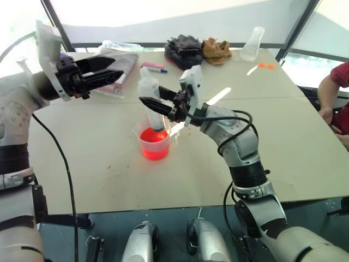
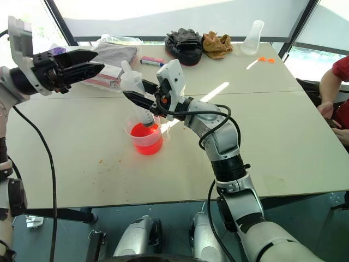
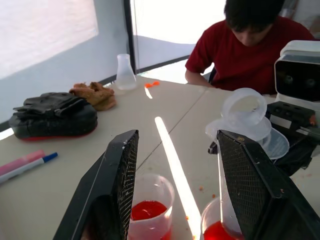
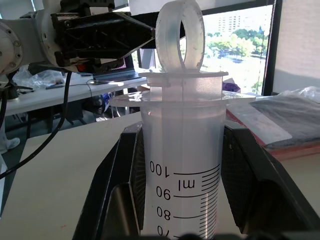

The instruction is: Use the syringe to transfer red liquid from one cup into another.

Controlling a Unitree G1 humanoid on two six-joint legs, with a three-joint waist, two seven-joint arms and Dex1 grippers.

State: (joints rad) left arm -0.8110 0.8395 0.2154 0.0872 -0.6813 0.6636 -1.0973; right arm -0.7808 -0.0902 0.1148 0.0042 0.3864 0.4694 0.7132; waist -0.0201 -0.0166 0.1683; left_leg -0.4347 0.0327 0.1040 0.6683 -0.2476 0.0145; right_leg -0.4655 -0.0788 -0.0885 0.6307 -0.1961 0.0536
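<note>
A: Our right claw (image 1: 154, 103), center frame, is clamped on the syringe (image 1: 151, 101) barrel. Tip's dipped in the red liquid (image 1: 154, 136) inside the wide beaker (image 1: 155, 143), mid-surface (image 1: 272, 131).

B: Left claw (image 1: 103, 72), upper left, has its fingers spread w/ nothing in them. The plunger ring (image 4: 179, 32) sits pushed down near the barrel flange.

A: We'd keep the tip submerged, barrel steady, then bring the left claw onto the ring & pull slowly, straight along the barrel. Small cup (image 3: 149, 207) stands just beside the beaker.

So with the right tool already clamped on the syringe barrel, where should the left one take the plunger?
By the plunger ring, from above and the robot's left: it stands clear over the syringe flange, and the open left tool hangs on that side.
</note>
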